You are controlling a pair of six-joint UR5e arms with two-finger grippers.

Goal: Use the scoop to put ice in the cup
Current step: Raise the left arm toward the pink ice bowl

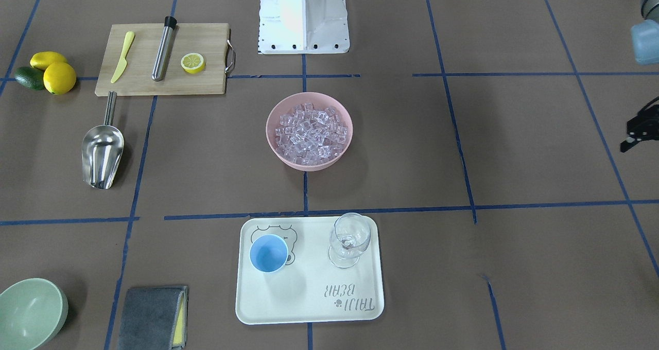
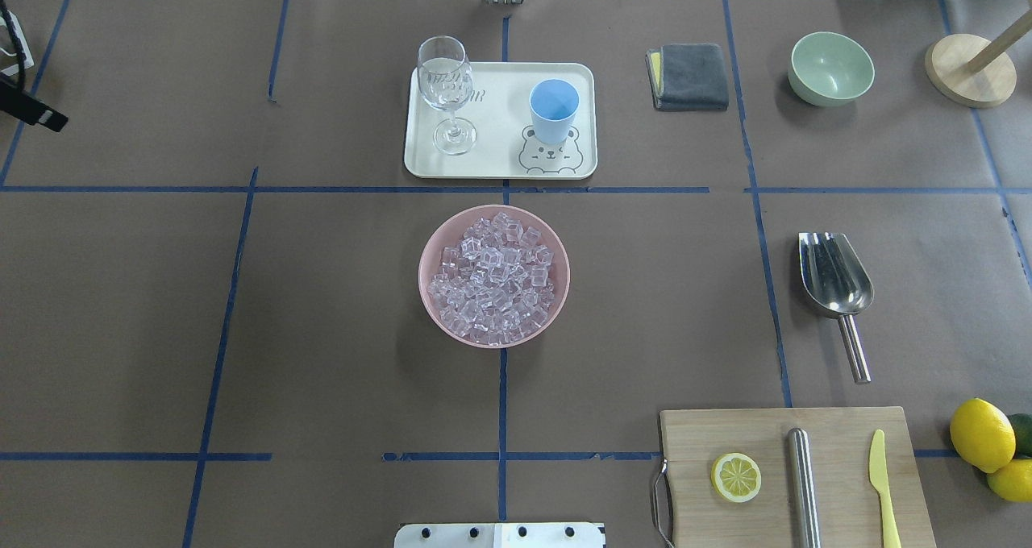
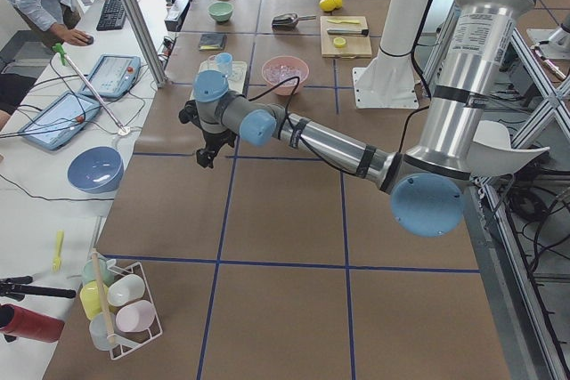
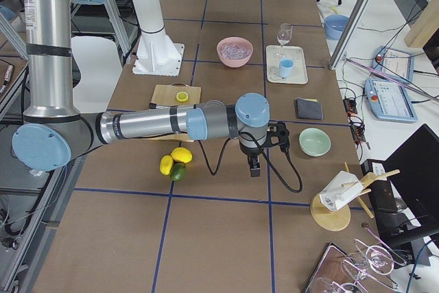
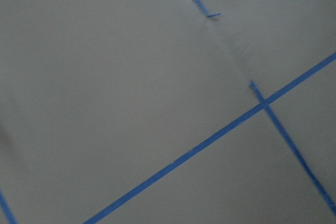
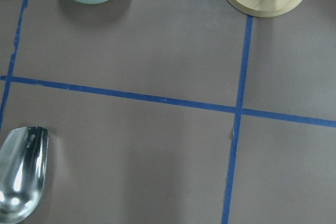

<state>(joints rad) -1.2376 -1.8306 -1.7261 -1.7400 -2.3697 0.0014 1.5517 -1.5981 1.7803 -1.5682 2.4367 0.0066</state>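
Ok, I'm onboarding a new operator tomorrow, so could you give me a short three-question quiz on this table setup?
1. True or false: the light-blue cup is empty.
2. Which wrist camera shows the steel scoop? A) left B) right C) neither
3. Fill in: the ice sits in the pink ____.

Key: 1 true; 2 B; 3 bowl.
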